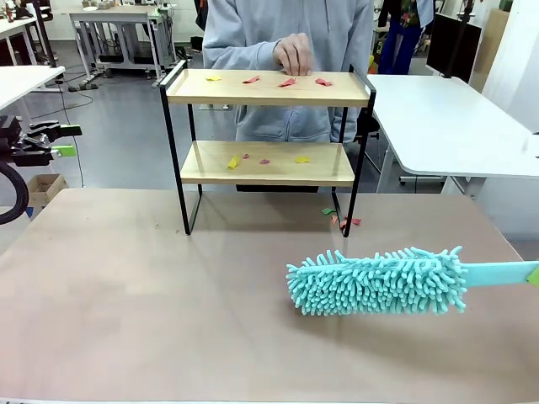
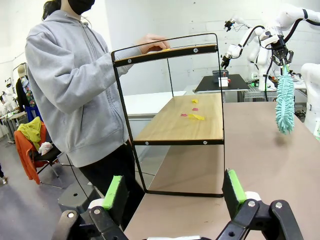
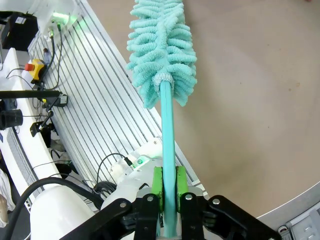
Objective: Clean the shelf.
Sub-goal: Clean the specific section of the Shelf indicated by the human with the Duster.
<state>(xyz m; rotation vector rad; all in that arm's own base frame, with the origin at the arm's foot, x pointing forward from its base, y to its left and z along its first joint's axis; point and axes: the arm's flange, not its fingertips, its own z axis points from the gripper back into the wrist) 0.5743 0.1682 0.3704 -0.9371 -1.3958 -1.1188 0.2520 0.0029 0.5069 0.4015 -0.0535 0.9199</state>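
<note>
Brown tabletop [image 1: 126, 295] takes up most of the front view. At its far side a person in a grey hoodie rests one hand [image 1: 294, 55] on the top board of the shelf [image 1: 269, 94]. It stands upright on its black legs at the far middle of the table, both wooden boards running left to right. Nearer the robot and toward its right is the turquoise duster [image 1: 379, 282], its fluffy head low over the tabletop; whether it touches the surface I cannot tell. Its long axis also runs left to right, roughly parallel to the boards, with the flat handle leading off to the right. The right gripper [image 3: 169, 181] is clamped on that handle, a green pad pressed to each side, so this arm has the tool. From the duster head the shelf lies farther off, a little to the left and higher. The coming move, as I judge it, is a lift and a reach forward to bring the head level with a board. The left gripper [image 2: 173, 191] stands wide apart and empty at the table's left side, facing the shelf's end. Small red and yellow paper scraps [image 1: 287, 82] lie on both boards, with a few more on the table by the shelf's right-hand legs.
</note>
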